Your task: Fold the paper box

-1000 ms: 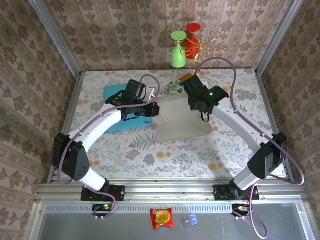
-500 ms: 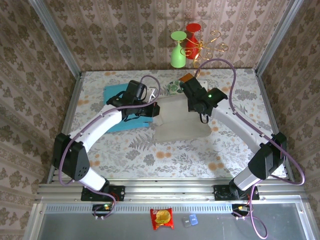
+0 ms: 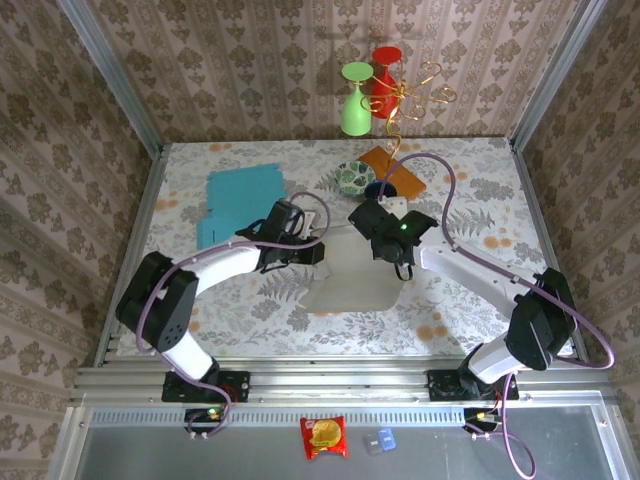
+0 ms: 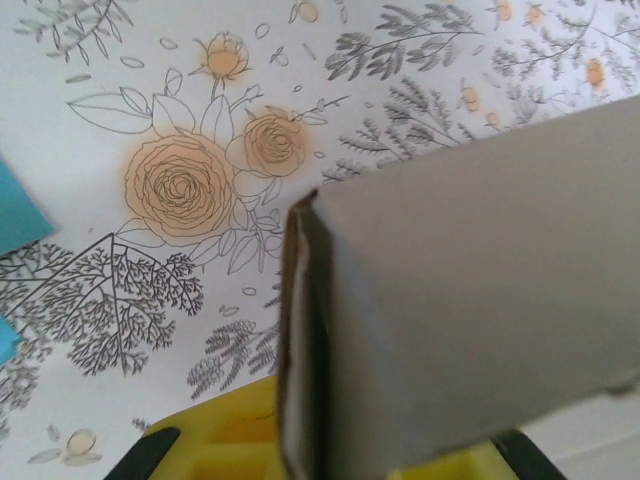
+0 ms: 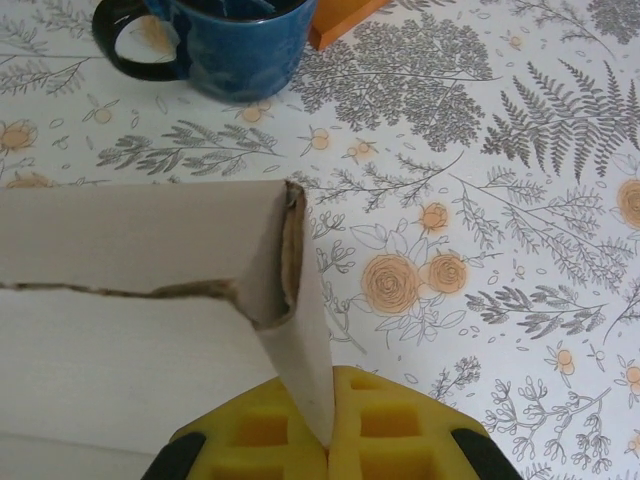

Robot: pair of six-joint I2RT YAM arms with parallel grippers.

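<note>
The paper box [image 3: 352, 272], a pale grey cardboard piece, lies just below the middle of the top view on the floral table [image 3: 250, 312], held between the two arms. The left gripper [image 3: 317, 250] meets the box's upper left corner, and the right gripper [image 3: 393, 262] bears on its upper right edge. In the left wrist view the paper box [image 4: 480, 300] fills the right half of the frame as a raised grey wall. Its doubled edge runs down between the yellow pads [image 4: 235, 440] of the left gripper [image 4: 335, 458], which is opening slightly around that edge. In the right wrist view the paper box [image 5: 130, 260] sits at the left, with a torn-looking seam across it. A thin flap drops from its corner into the seam between the yellow pads [image 5: 390, 425] of the right gripper [image 5: 328, 440], which pinches it tight. A blue mug [image 5: 235, 40] and an orange card [image 5: 340, 18] stand at the top of that frame, apart from the box. In the top view a flat teal sheet [image 3: 245, 195] lies at the upper left of the table, and a patterned bowl [image 3: 351, 177] sits near the mug.
</note>
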